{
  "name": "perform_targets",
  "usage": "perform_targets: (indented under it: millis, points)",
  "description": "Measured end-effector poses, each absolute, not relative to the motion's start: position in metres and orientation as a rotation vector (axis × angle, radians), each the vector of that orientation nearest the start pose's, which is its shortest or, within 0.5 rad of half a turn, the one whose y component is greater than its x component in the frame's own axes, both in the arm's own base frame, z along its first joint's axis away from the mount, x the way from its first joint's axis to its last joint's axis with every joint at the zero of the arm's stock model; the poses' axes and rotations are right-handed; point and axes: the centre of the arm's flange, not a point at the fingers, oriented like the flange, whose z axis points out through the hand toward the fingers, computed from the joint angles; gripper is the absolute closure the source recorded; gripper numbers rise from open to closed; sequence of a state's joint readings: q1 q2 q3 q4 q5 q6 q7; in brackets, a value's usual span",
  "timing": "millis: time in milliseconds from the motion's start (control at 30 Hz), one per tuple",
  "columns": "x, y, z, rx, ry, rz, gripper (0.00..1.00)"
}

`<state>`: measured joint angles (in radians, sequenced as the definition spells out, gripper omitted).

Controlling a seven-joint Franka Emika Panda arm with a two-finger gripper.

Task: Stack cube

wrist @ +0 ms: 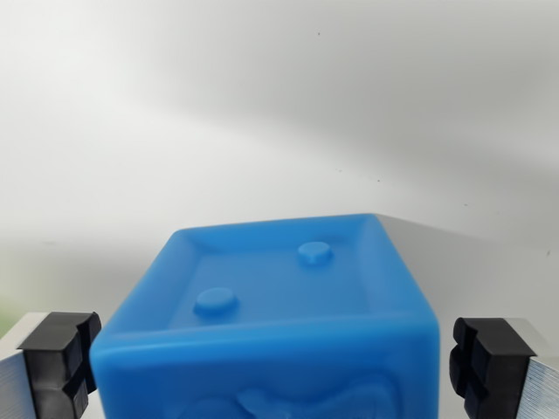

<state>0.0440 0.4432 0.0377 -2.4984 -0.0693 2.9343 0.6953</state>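
Note:
A blue cube (271, 305) fills the lower middle of the wrist view. Its top face has a raised rim and two round studs, and its front face shows embossed relief. My gripper (271, 367) is open and straddles the cube. One black fingertip pad (59, 362) stands at the wrist view's left of the cube, the other (485, 367) at its right. Small gaps show between each pad and the cube's sides, so neither pad touches it. No second cube is in view.
The cube rests on a plain white surface (279, 113) that stretches away behind it. A soft shadow falls at the wrist view's right of the cube.

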Motion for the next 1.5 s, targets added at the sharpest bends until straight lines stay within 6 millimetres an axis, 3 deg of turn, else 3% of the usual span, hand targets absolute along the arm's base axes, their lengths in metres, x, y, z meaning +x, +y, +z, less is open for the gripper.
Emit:
perform_targets:
  millis: [33,67,1500]
  points:
    - [0.4523,0.0434,0.1153,-3.024,0.852,0.010,0.00]
    - [0.4524,0.0435,0.1150,-3.024,0.852,0.009,1.00]
    - [0.4532,0.0433,0.1190,-3.024,0.851,0.004,1.00]
